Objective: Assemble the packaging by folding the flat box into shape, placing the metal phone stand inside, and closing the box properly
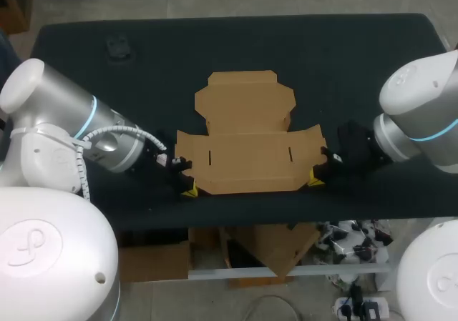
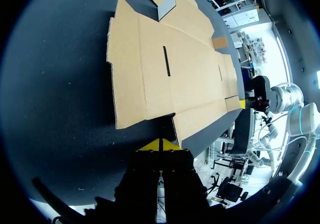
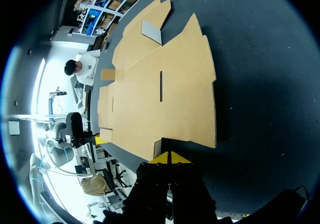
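The flat brown cardboard box lies unfolded in the middle of the black table, with two slots in its main panel. My left gripper rests at its near left corner, by the table's front edge. In the left wrist view its yellow tips are pressed together just short of the cardboard. My right gripper sits at the near right corner, shut too. Its tips meet at a notch in the cardboard's edge. Neither holds anything. A small dark object lies at the far left.
The black table runs wide on both sides of the box and behind it. A small grey flap-like piece shows at the cardboard's far end. Both grippers are close to the table's front edge.
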Controlling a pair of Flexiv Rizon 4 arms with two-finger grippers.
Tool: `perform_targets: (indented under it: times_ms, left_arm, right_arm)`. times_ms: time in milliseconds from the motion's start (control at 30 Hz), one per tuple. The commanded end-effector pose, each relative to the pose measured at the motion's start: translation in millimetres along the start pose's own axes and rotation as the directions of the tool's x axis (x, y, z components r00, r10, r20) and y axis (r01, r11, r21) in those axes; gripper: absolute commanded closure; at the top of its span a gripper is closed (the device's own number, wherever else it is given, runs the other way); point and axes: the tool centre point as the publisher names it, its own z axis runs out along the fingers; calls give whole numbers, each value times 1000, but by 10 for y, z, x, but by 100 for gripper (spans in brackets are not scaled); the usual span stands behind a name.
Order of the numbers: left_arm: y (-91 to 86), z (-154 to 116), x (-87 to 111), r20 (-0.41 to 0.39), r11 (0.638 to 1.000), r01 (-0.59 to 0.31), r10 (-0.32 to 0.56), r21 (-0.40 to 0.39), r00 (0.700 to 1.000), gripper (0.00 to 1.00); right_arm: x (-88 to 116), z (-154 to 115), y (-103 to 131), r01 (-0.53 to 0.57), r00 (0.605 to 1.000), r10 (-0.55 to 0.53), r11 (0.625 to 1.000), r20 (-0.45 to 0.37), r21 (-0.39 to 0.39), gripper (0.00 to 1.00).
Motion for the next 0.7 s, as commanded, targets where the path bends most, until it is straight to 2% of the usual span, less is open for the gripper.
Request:
perform_targets:
  times_ms: [33, 367, 700]
  left_arm:
    - [-31, 20, 42, 19, 1000, 1, -1, -1, 1000, 100]
    - [-105, 30, 67, 38, 1000, 5, -5, 7, 999, 100]
    - [-66, 16, 147, 59, 1000, -13, 12, 19, 998, 100]
  right_arm:
    - [5, 17, 10, 0, 1000, 0, 1000, 4, 3, 100]
    - [2, 18, 24, 0, 1000, 0, 1000, 9, 8, 100]
    - [33, 21, 34, 11, 1000, -11, 1000, 15, 10, 100]
